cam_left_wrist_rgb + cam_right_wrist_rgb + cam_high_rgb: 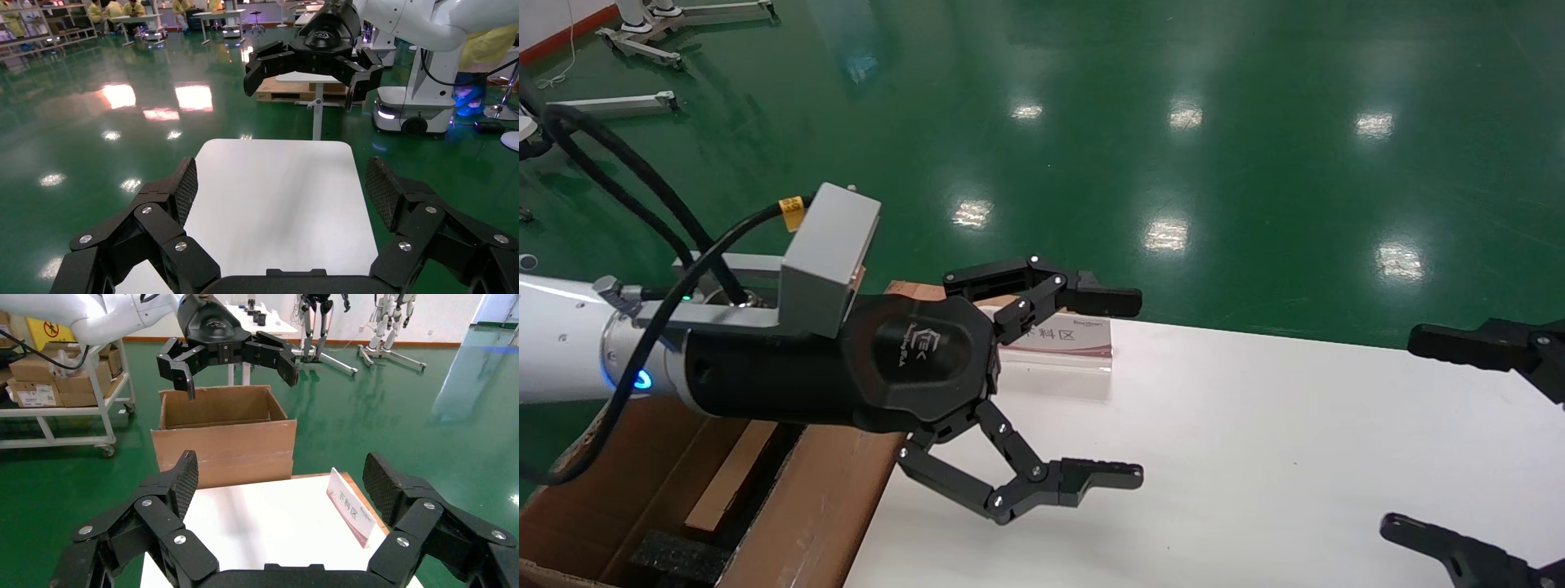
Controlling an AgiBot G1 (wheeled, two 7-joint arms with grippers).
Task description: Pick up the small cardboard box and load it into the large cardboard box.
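both tools gape wide and empty: the left tool (1091, 388) over the white worktop (1254, 457) edge beside the large cardboard box (223, 441), the right tool (1483, 441) opposite. the small cardboard box isn't visible on the worktop; a reach now would grab nothing.

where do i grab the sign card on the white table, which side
Likely its raised top edge, from above. The sign card is a thin sheet leaning on the white table, so only that edge lets fingers straddle it, one on the printed face, one behind. The open left gripper is nearest; the right gripper hangs open farther along.
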